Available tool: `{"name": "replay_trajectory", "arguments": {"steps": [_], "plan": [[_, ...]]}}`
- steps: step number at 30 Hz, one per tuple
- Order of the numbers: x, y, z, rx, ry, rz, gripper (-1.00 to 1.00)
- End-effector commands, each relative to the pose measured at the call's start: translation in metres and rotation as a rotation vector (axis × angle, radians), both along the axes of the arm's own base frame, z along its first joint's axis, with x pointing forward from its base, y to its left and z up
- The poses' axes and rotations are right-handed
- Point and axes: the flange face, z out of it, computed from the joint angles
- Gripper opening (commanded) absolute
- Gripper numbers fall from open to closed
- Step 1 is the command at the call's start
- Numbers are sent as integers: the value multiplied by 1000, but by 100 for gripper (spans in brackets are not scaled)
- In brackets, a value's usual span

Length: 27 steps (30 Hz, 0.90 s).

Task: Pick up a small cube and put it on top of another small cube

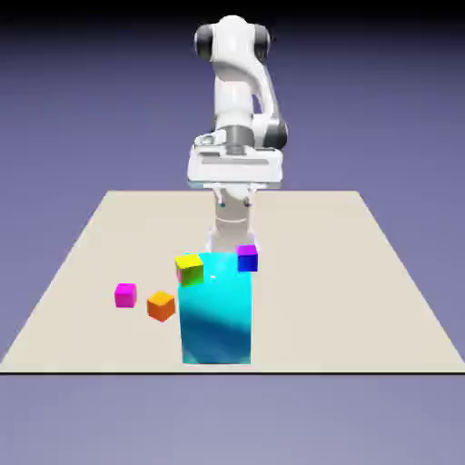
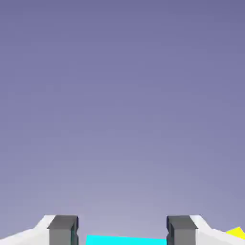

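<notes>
Hovering gripper [image 2: 123,229]: its fingers stood wide apart.
Magenta-pink cube [image 1: 125,296]: sat near the orange cube [image 1: 161,307], toward the exterior view's left.
Cyan block [image 1: 216,318]: stood upright.

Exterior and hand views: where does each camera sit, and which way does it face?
Exterior: fixed across the table, raised, facing the robot; arm and open gripper show.
Hand: on the hand, looking along the gripper, mostly at the backdrop; two grey fingertips at the bottom edge.
Shared: the cyan block, a sliver in the hand view, and likely the yellow-green cube, a corner there.
</notes>
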Motion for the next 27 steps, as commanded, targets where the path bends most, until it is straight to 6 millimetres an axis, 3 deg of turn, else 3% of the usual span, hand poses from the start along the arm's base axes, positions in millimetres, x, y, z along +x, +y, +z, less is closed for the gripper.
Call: {"name": "replay_trajectory", "arguments": {"steps": [1, 5, 10, 15, 20, 21, 27], "plan": [[6, -18, -12, 48, 47, -65, 0], [17, -90, -64, 226, 223, -332, 0], [2, -176, -135, 426, 418, -684, 0], [-40, -253, -202, 605, 580, -1058, 0], [-106, -319, -260, 760, 702, -1447, 0], [-116, -312, -276, 750, 732, -1482, 0], [-114, -308, -323, 755, 733, -1479, 0]]}}
